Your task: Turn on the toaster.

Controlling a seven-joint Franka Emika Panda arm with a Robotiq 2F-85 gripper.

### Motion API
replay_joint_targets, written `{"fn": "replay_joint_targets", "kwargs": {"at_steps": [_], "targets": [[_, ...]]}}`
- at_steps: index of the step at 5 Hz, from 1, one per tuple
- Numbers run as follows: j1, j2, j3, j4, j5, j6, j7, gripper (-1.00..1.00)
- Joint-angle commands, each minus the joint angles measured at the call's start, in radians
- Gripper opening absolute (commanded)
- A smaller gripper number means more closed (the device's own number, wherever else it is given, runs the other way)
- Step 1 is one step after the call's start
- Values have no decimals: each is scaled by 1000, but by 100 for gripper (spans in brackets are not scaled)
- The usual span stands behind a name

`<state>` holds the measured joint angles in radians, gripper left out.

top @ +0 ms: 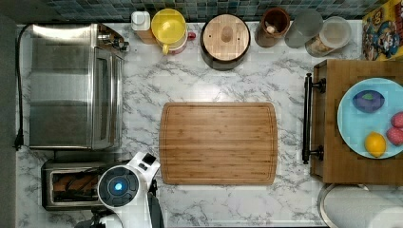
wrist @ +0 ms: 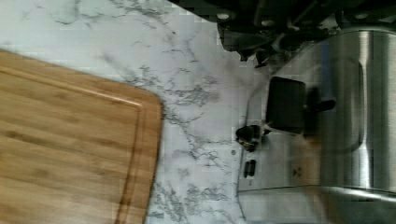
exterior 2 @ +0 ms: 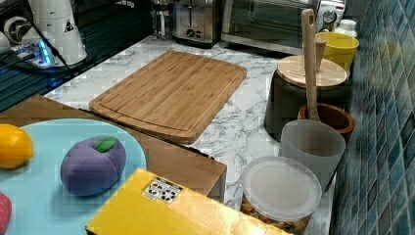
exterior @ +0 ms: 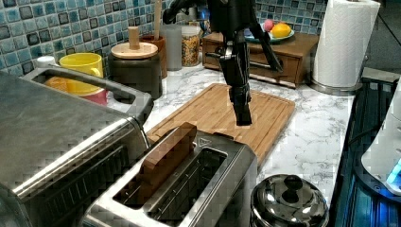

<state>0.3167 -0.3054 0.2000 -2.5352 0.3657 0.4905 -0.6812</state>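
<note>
Brushed steel marks the toaster (top: 71, 184), a small pop-up model with bread in one slot, sitting on the marble counter (top: 214, 85) just in front of the large toaster oven (top: 71, 85) and beside a corner of the bamboo cutting board (top: 218, 142). The robot's gripper (exterior: 243, 116) hangs above the toaster's control end; its jaws are almost fully closed. This looks like the approach step. Next, it likely must descend onto the black lever (wrist: 286, 105) and press down.

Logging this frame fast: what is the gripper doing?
Gripper: almost fully closed; it hovers by the lever end of the small brushed-steel toaster, holding nothing visible.
</note>
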Motion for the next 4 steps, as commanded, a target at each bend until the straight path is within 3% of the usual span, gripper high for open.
{"fn": "replay_joint_targets", "kwargs": {"at_steps": [1, 2, 3, 4], "targets": [[-3, -18, 25, -22, 89, 147, 79, -100], [-17, 4, 28, -10, 67, 152, 110, -100], [39, 50, -14, 14, 22, 133, 128, -100], [-7, 94, 45, 32, 15, 125, 127, -100]]}}
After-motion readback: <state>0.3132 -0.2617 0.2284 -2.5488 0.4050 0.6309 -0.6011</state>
